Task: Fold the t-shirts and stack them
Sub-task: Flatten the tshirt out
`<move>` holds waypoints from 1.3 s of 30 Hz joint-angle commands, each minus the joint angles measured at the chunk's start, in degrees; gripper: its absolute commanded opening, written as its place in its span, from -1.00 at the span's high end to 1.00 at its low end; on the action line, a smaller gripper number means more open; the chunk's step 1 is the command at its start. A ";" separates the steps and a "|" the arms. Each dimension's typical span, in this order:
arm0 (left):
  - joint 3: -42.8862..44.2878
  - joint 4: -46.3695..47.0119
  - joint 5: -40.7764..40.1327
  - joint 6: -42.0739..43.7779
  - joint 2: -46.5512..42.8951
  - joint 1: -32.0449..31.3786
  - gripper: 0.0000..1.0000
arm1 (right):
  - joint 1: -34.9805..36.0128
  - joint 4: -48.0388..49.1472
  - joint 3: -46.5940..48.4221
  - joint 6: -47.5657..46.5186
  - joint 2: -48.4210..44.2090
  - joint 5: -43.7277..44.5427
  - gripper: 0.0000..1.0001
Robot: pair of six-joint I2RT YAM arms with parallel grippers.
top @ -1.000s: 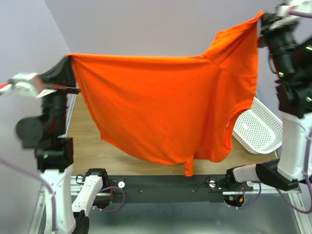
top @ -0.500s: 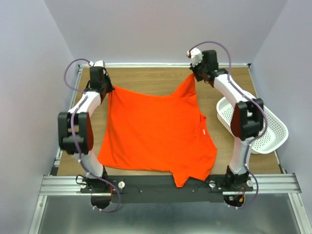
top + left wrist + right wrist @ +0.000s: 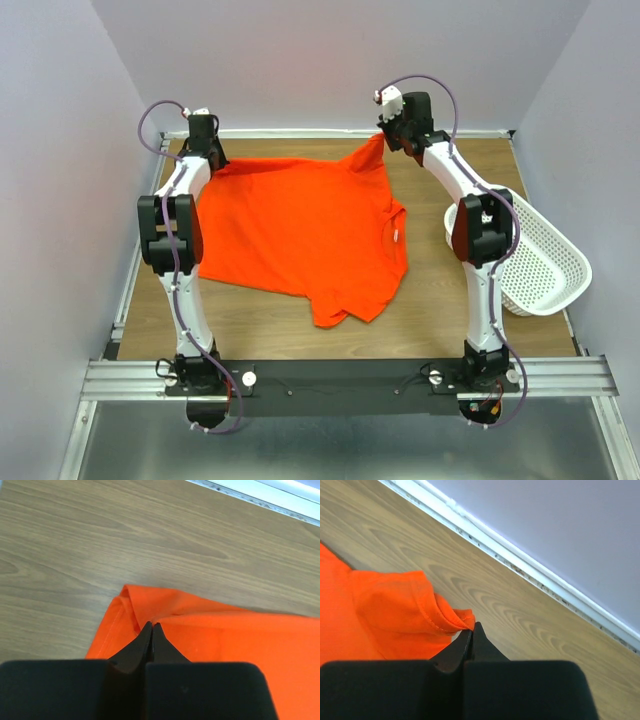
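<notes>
wood table (image 3: 300, 335) partly hidden under orange t-shirt (image 3: 300, 225).

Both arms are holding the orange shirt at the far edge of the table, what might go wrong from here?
The right jaws pinch only the very tip of the t-shirt sleeve hem, so it may slip free on a pull. At the left jaws the corner is rolled over; that crease could get folded in. Both arms reach far across the table, leaving little room to stretch the cloth flatter.
</notes>
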 commanded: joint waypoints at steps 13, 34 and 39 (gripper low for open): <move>-8.11 3.53 5.28 -1.21 -19.45 1.60 1.00 | 1.52 1.03 -0.48 5.76 -17.59 -5.75 0.99; -23.07 18.93 15.66 -15.11 -86.63 0.73 1.00 | 1.96 -12.86 27.55 13.58 -51.45 -9.18 0.99; -24.38 17.34 13.90 -14.23 -86.55 0.72 1.00 | 1.96 -12.77 24.83 10.86 -51.11 -7.60 0.99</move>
